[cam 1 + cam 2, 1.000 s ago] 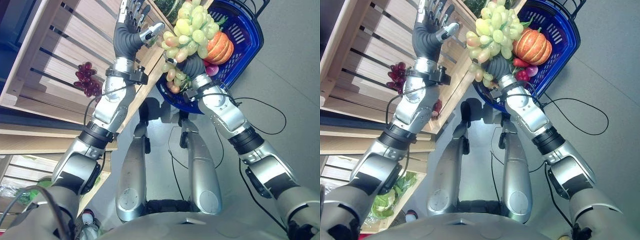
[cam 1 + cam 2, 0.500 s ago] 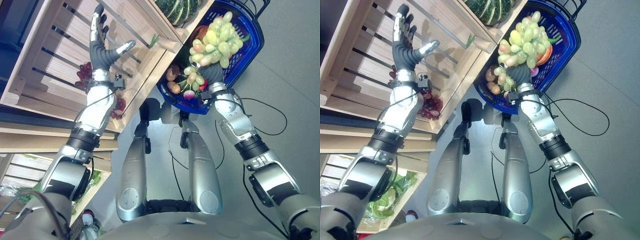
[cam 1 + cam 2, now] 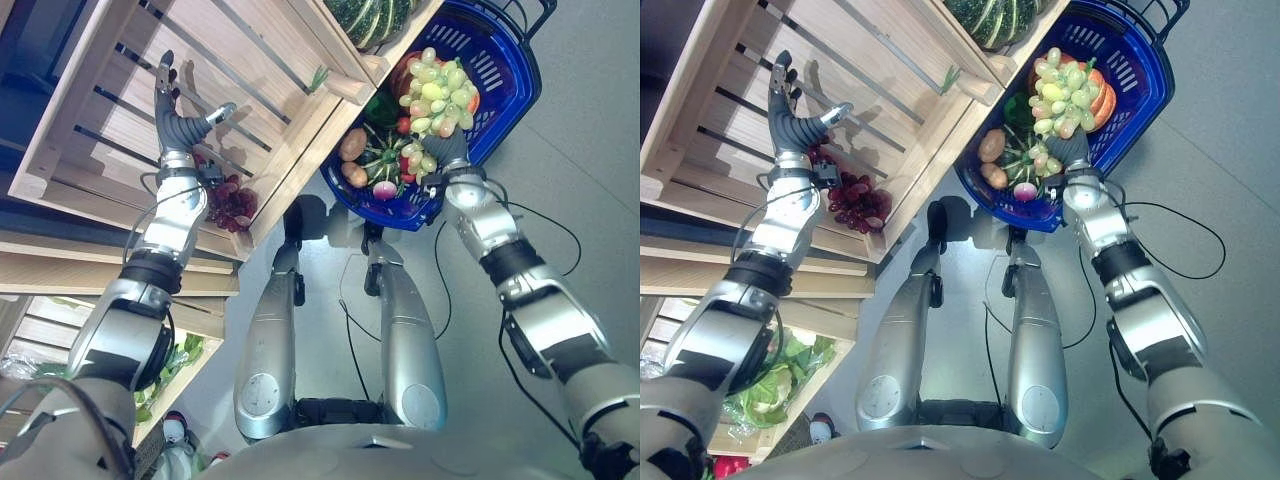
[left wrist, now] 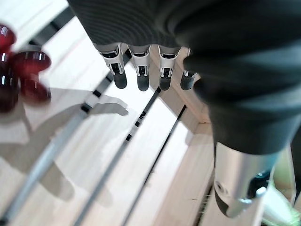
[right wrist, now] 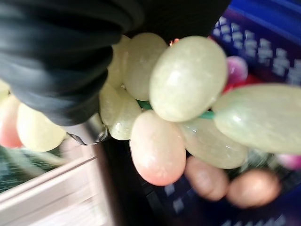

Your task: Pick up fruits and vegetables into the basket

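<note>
My right hand [image 3: 449, 151] is shut on a bunch of green grapes [image 3: 434, 88] and holds it over the blue basket [image 3: 512, 92]. The grapes [image 5: 187, 84] sit close against the hand in the right wrist view. An orange pumpkin [image 3: 1097, 82], a potato [image 3: 352, 143] and a radish [image 3: 385, 190] lie in the basket. My left hand [image 3: 176, 118] is open, fingers straight, inside the slatted wooden crate [image 3: 255, 62]. A bunch of red grapes [image 3: 852, 198] lies on the crate floor just beside that wrist.
A striped green squash [image 3: 368, 14] lies in the crate beside the basket. Leafy greens [image 3: 770, 385] sit in a lower crate at the left. The basket stands on the grey floor [image 3: 580, 170] against the crate's corner.
My right hand has carried the green grapes further out, over the middle of the basket. My left hand has swung left across the crate towards the red grapes, still open.
</note>
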{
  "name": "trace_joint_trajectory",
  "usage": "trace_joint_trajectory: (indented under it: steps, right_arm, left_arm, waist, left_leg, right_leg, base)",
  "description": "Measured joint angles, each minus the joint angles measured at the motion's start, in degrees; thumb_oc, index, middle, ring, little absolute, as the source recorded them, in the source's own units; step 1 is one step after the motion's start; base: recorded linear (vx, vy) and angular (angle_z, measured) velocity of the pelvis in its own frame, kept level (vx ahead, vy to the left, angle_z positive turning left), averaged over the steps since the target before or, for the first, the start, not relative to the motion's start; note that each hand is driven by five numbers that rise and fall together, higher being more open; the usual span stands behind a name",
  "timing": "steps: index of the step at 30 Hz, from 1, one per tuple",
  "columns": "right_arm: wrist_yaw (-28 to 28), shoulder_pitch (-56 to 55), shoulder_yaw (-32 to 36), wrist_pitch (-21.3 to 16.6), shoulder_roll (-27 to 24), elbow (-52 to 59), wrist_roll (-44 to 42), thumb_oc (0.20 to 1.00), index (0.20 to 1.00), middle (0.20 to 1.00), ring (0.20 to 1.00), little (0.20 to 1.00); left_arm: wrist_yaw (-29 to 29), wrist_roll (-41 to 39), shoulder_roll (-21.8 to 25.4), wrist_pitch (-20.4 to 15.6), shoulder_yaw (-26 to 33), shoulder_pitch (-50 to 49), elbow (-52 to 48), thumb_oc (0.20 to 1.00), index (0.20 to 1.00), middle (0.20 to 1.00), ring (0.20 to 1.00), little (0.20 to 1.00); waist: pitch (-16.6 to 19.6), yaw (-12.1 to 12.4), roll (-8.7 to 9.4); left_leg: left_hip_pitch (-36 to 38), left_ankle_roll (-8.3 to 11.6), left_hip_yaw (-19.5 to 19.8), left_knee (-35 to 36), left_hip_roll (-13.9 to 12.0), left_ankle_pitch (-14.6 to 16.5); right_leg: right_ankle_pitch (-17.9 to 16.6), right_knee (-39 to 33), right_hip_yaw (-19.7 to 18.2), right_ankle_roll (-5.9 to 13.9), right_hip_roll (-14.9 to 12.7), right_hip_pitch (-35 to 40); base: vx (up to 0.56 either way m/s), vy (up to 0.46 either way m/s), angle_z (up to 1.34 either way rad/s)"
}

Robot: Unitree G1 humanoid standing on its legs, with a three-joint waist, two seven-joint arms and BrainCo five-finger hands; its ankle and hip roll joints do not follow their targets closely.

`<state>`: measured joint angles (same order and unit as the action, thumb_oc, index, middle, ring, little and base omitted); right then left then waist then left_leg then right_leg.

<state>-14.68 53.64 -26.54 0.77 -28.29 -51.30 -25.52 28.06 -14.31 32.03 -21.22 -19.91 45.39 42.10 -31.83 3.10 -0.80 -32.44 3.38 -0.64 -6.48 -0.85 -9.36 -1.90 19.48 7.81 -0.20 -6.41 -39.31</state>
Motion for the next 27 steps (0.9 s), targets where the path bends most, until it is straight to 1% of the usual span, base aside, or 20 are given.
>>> trace_joint_trajectory:
  steps: [1, 2, 6, 7, 9, 14, 18, 20, 22, 23, 24, 25, 26, 27]
  right_arm:
    - [0.41, 2.64, -0.68, 1.67, -0.13, -4.04, 0.26, 0.2, 0.2, 0.2, 0.2, 0.2]
    - [0.9, 3.64, -0.71, 2.64, -0.42, -5.08, 0.48, 0.2, 0.2, 0.2, 0.2, 0.2]
    - [3.53, 7.43, -2.79, 5.58, -0.19, -11.85, 4.63, 0.2, 0.2, 0.2, 0.2, 0.2]
    - [4.0, 8.68, -3.05, 6.66, -0.23, -13.51, 5.21, 0.2, 0.2, 0.2, 0.2, 0.2]
    - [4.43, 10.11, -3.73, 8.35, -0.23, -15.16, 6.6, 0.2, 0.2, 0.2, 0.2, 0.2]
    - [5.25, 13.0, -4.82, 12.48, -0.59, -17.91, 10.06, 0.2, 0.2, 0.2, 0.2, 0.2]
    - [5.23, 14.6, -5.88, 15.48, -0.78, -18.13, 11.52, 0.2, 0.2, 0.2, 0.2, 0.2]
    - [5.23, 15.1, -5.87, 16.31, -0.9, -18.51, 11.79, 0.335, 0.335, 0.335, 0.335, 0.335]
    - [5.22, 15.17, -5.88, 17.12, -0.99, -18.58, 12.88, 0.529, 0.529, 0.529, 0.529, 0.529]
    - [5.21, 15.29, -5.88, 17.48, -1.16, -18.6, 13.33, 0.529, 0.529, 0.529, 0.529, 0.529]
    - [5.21, 15.31, -5.88, 17.61, -1.24, -18.6, 13.34, 0.58, 0.58, 0.58, 0.58, 0.58]
    - [5.21, 15.31, -5.87, 17.94, -1.35, -18.62, 13.36, 0.598, 0.598, 0.598, 0.598, 0.598]
    - [5.21, 15.33, -5.87, 18.0, -1.47, -18.75, 13.47, 0.718, 0.718, 0.718, 0.718, 0.718]
    - [5.18, 15.49, -5.87, 18.07, -1.6, -19.02, 13.91, 0.859, 0.859, 0.859, 0.859, 0.859]
  left_arm:
    - [-0.1, 1.24, 0.69, 1.22, -1.89, 1.67, 1.79, 1.0, 1.0, 1.0, 1.0, 1.0]
    - [-0.2, 2.06, 0.94, 1.92, -1.94, 2.13, 1.97, 1.0, 1.0, 1.0, 1.0, 1.0]
    - [-0.79, 7.0, 2.52, 4.07, -5.8, 4.66, 5.61, 1.0, 1.0, 1.0, 1.0, 1.0]
    - [-1.25, 8.74, 2.87, 5.01, -6.53, 5.21, 6.06, 1.0, 1.0, 1.0, 1.0, 1.0]
    - [-2.17, 10.32, 3.84, 5.42, -8.4, 5.38, 6.27, 1.0, 1.0, 1.0, 1.0, 1.0]
    - [-3.52, 17.79, 4.86, 7.51, -11.93, 6.64, 7.57, 1.0, 1.0, 1.0, 1.0, 1.0]
    - [-5.22, 23.76, 6.84, 7.6, -17.49, 8.41, 8.41, 1.0, 1.0, 1.0, 1.0, 1.0]
    - [-6.07, 25.91, 7.22, 7.61, -19.3, 8.9, 8.53, 1.0, 1.0, 1.0, 1.0, 1.0]
    - [-6.62, 27.74, 7.23, 7.58, -20.9, 8.9, 8.75, 1.0, 1.0, 1.0, 1.0, 1.0]
    - [-7.09, 28.41, 7.23, 7.54, -21.52, 8.9, 8.77, 1.0, 1.0, 1.0, 1.0, 1.0]
    - [-7.23, 28.58, 7.23, 7.53, -21.72, 8.89, 8.77, 1.0, 1.0, 1.0, 1.0, 1.0]
    - [-7.26, 29.12, 7.23, 7.53, -21.89, 8.89, 8.78, 1.0, 1.0, 1.0, 1.0, 1.0]
    - [-7.29, 29.79, 7.23, 7.5, -22.0, 8.94, 8.81, 1.0, 1.0, 1.0, 1.0, 1.0]
    - [-7.42, 30.24, 7.32, 7.45, -22.62, 9.12, 8.85, 1.0, 1.0, 1.0, 1.0, 1.0]
  waist:
    - [-0.09, 0.16, -0.55]
    - [-0.17, 0.3, -0.76]
    - [-0.15, 1.07, -1.0]
    - [-0.18, 1.23, -1.39]
    - [-0.25, 1.31, -1.89]
    - [-0.33, 1.47, -3.81]
    - [-0.38, 1.51, -4.22]
    - [-0.46, 1.55, -4.38]
    - [-0.44, 1.53, -4.71]
    - [-0.42, 1.51, -4.94]
    - [-0.43, 1.5, -5.01]
    - [-0.42, 1.49, -5.07]
    - [-0.42, 1.43, -5.09]
    - [-0.41, 1.38, -5.11]
  left_leg:
    - [-0.34, -0.1, 0.3, 0.0, 0.06, -0.29]
    - [-0.58, 0.0, 0.55, 0.0, 0.11, -0.31]
    - [-0.97, 0.1, 0.73, -0.01, 0.26, -0.39]
    - [-1.22, 0.15, 0.83, -0.01, 0.25, -0.46]
    - [-1.43, -0.3, 0.77, -0.01, 0.47, -0.83]
    - [-2.35, -0.37, 0.89, -0.08, 0.89, -0.95]
    - [-3.18, -0.31, 0.66, -0.15, 1.12, -1.21]
    - [-3.4, -0.28, 0.66, -0.15, 1.19, -1.33]
    - [-3.37, -0.23, 0.68, -0.18, 1.16, -1.37]
    - [-3.37, -0.23, 0.66, -0.18, 1.17, -1.37]
    - [-3.37, -0.23, 0.66, -0.18, 1.17, -1.37]
    - [-3.35, -0.21, 0.66, -0.21, 1.17, -1.38]
    - [-3.34, -0.18, 0.66, -0.23, 1.17, -1.41]
    - [-3.34, -0.18, 0.56, -0.23, 1.22, -1.42]
  right_leg:
    - [0.01, 0.27, 0.4, -0.02, -0.16, -0.26]
    - [0.29, 0.75, 0.6, -0.21, -0.36, -0.62]
    - [0.94, 1.87, 0.74, -0.42, -0.55, -1.46]
    - [0.96, 1.92, 0.86, -0.44, -0.57, -1.65]
    - [1.18, 2.48, 0.74, -0.43, -0.78, -2.16]
    - [1.73, 3.8, 0.69, -0.38, -1.31, -3.52]
    - [2.13, 5.09, 0.37, -0.54, -1.65, -5.06]
    - [2.25, 5.58, 0.33, -0.73, -1.77, -5.53]
    - [2.31, 5.67, 0.37, -0.74, -1.76, -5.51]
    - [2.36, 5.74, 0.35, -0.67, -1.77, -5.55]
    - [2.36, 5.79, 0.34, -0.67, -1.78, -5.56]
    - [2.37, 5.86, 0.33, -0.67, -1.77, -5.58]
    - [2.39, 5.98, 0.32, -0.71, -1.79, -5.61]
    - [2.42, 6.17, 0.18, -0.75, -1.85, -5.77]
  base:
    - [0.0, 0.007, 0.14]
    - [0.0, 0.015, 0.13]
    - [0.0, 0.032, 0.04]
    - [0.0, 0.068, 0.04]
    - [0.0, 0.061, 0.03]
    - [0.0, 0.059, 0.03]
    - [0.0, 0.079, 0.01]
    - [0.0, 0.048, 0.02]
    - [0.0, 0.04, 0.01]
    - [0.0, 0.0, 0.0]
    - [0.0, 0.0, 0.0]
    - [-0.01, 0.05, 0.0]
    - [-0.01, 0.061, 0.0]
    - [-0.01, 0.041, -0.01]
